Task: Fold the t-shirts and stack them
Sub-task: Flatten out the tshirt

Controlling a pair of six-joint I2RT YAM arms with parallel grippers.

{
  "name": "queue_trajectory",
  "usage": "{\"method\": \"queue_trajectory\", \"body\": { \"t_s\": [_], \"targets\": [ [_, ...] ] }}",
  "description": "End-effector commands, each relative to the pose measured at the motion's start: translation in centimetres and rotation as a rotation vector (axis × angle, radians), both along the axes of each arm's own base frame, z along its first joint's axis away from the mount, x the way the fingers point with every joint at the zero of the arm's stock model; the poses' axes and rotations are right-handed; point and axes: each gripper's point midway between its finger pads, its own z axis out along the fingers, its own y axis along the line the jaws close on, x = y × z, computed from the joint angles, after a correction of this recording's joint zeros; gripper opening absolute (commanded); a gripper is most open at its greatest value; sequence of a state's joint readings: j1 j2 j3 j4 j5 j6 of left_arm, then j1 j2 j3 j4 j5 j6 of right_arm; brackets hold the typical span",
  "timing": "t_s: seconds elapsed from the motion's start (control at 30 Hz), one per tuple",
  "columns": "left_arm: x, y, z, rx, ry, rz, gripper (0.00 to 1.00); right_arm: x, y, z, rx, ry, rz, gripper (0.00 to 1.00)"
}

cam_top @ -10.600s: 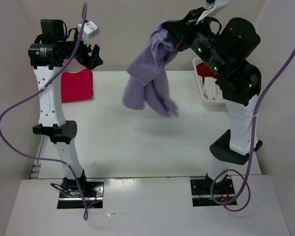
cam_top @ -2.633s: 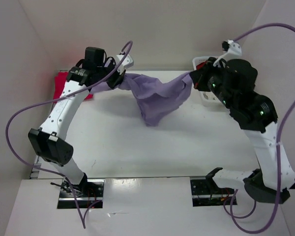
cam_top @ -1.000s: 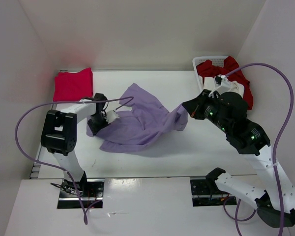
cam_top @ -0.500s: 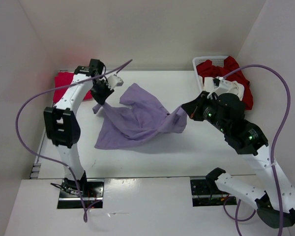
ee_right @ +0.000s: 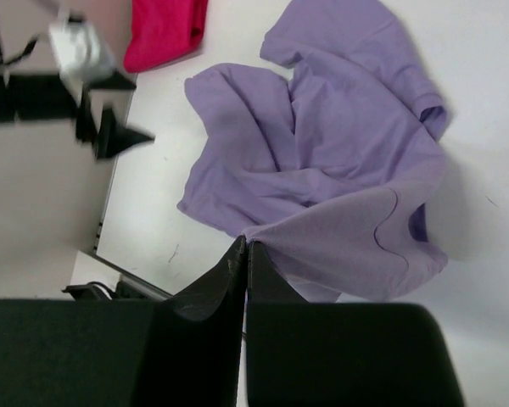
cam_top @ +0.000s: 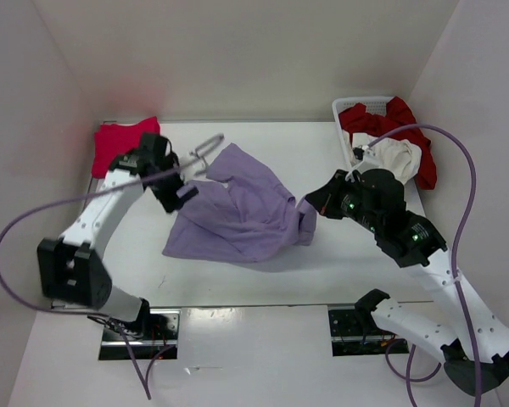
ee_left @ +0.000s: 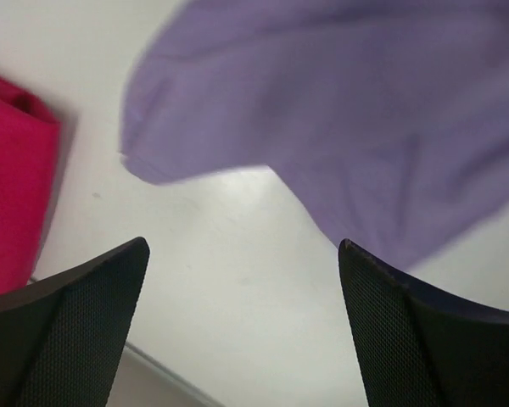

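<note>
Left jaws now off lavender t-shirt (cam_top: 237,216) (lengthwise left-right, collar right)

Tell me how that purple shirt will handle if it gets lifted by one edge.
Probably floppy: the purple shirt lies rumpled in soft folds. It would likely drape and sag, as its edge tents toward the right pincer. Pushed, it would probably wrinkle rather than slide.

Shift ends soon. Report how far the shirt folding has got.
Done: pink shirt folded, far left on the table. In hand: lavender shirt lies rumpled mid-table, right pincer shut on its edge, left pincer open and empty. Left: dark red shirt and cream shirt in the basket.
</note>
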State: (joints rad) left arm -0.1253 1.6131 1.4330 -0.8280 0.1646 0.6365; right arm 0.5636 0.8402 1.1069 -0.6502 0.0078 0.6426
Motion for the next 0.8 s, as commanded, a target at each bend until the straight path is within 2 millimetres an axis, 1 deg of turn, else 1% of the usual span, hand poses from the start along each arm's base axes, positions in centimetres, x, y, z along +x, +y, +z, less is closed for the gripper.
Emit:
{"method": "queue_trajectory", "body": {
  "t_s": [0.0, 0.07, 0.1, 0.13, 0.17, 0.23, 0.27, 0.3, 0.33, 0.4, 0.43, 0.53, 0.57, 0.6, 0.63, 0.7, 0.73, 0.77],
  "targets": [
    [-9.6, 0.2, -4.4, 0.182, 0.129, -0.331, 0.98, 0.8, 0.9, 1.5, 0.05, -0.056, 0.025, 0.0],
    [-13.2, 1.2, -6.8, 0.223, 0.236, -0.391, 0.95, 1.1, 1.3, 1.6, 0.051, -0.066, 0.039, 0.0],
    [-14.5, 1.6, -8.1, 0.248, 0.281, -0.404, 0.95, 1.4, 1.4, 1.2, 0.038, -0.056, 0.042, 0.0],
    [-16.8, 1.9, -9.8, 0.256, 0.344, -0.433, 0.95, 1.8, 1.8, 0.9, 0.036, -0.045, 0.051, 0.0],
    [-16.6, 1.9, -10.2, 0.271, 0.314, -0.435, 0.95, 2.0, 1.8, 0.5, 0.023, -0.041, 0.054, 0.0],
    [-16.1, 2.3, -10.8, 0.324, 0.265, -0.438, 0.98, 2.2, 2.1, 0.9, 0.02, -0.047, 0.066, 0.0],
    [-15.4, 2.2, -11.3, 0.343, 0.228, -0.437, 0.98, 2.2, 2.1, 0.9, 0.02, -0.047, 0.066, 0.0],
    [-14.8, 2.3, -11.4, 0.349, 0.212, -0.403, 0.98, 2.4, 2.2, 0.7, 0.016, -0.039, 0.066, 0.0],
    [-14.5, 2.4, -11.9, 0.36, 0.222, -0.388, 0.98, 2.4, 2.2, 1.1, 0.02, -0.047, 0.066, 0.0],
    [-13.3, 2.0, -12.3, 0.347, 0.203, -0.353, 0.98, 2.2, 2.1, 1.4, 0.025, -0.055, 0.066, 0.0],
    [-12.7, 1.9, -12.9, 0.355, 0.2, -0.349, 0.98, 2.0, 2.0, 1.7, 0.03, -0.064, 0.066, 0.0],
    [-11.8, 1.6, -13.7, 0.375, 0.19, -0.333, 0.98, 1.7, 1.8, 1.5, 0.025, -0.055, 0.066, 0.0],
    [-12.0, 1.7, -14.2, 0.377, 0.202, -0.335, 0.98, 1.9, 1.5, 1.0, 0.016, -0.047, 0.048, 0.0],
    [-12.0, 1.7, -14.8, 0.379, 0.214, -0.337, 0.98, 1.7, 1.3, 1.1, 0.016, -0.047, 0.048, 0.0],
    [-12.5, 1.6, -15.3, 0.38, 0.235, -0.339, 0.98, 1.7, 1.3, 1.1, 0.016, -0.047, 0.048, 0.0],
    [-12.7, 1.3, -16.4, 0.382, 0.254, -0.344, 0.97, 1.5, 1.0, 1.1, 0.013, -0.047, 0.039, 0.0],
    [-12.6, 1.3, -16.7, 0.378, 0.255, -0.329, 0.94, 1.7, 0.7, 0.7, 0.008, -0.039, 0.029, 0.0],
    [-13.0, 0.9, -17.4, 0.373, 0.281, -0.347, 0.88, 1.7, 0.7, 0.7, 0.008, -0.039, 0.029, 0.0]
  ]
}}
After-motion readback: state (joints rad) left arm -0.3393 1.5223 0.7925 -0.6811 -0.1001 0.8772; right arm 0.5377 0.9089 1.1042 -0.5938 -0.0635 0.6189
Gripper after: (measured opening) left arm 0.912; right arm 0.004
